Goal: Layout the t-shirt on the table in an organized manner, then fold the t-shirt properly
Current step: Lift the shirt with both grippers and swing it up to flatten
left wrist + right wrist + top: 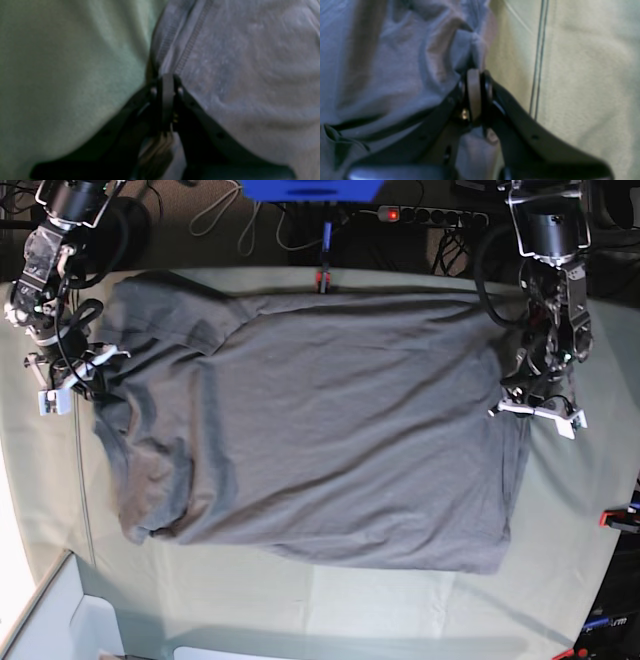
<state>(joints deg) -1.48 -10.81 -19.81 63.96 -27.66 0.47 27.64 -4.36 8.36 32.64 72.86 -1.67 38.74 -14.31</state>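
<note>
A: Any brand, label or writing you can read?

B: None that I can make out; both wrist views are blurred.

A: How does the t-shirt [320, 430] look?

B: Plain medium grey, spread across the middle of the table [400, 600], rumpled toward nine o'clock, with a stitched hem showing at the three o'clock edge (clearest in the left wrist view).

A: And the grippers?

B: The left gripper [167, 81] is at three o'clock in the base view, its jaws pressed together on the t-shirt's hem. The right gripper [476, 75] is at nine o'clock, jaws clamped on a bunched fold of the t-shirt. A red clamp [323, 280] sits at the twelve o'clock table edge.
</note>
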